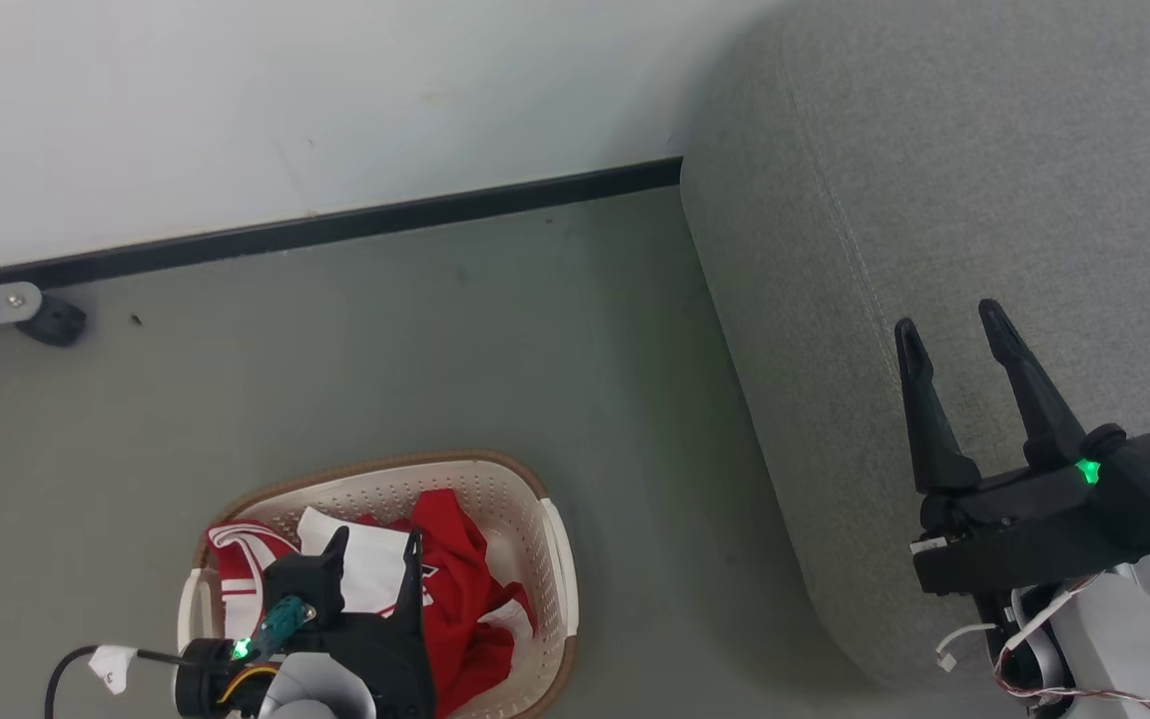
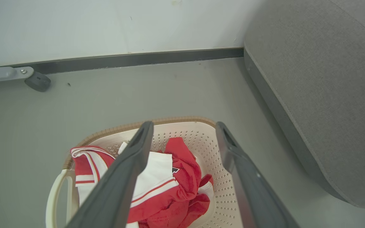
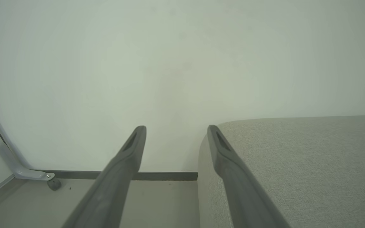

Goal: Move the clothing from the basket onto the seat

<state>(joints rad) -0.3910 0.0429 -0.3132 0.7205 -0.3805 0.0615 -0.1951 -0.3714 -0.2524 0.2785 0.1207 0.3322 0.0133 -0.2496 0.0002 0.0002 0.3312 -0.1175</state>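
1. The clothing — red, with white panels and stripe trim — lies crumpled in the basket.
2. The basket stands on the floor, to the left of the seat and apart from it.
3. The left gripper hangs over the basket with its fingers spread wide and nothing held. Whether the tips touch the cloth I cannot tell.
4. The right gripper hovers over the seat near its left edge — fingers wide apart, empty.
5. A dark baseboard runs along the wall, with a caster at far left.
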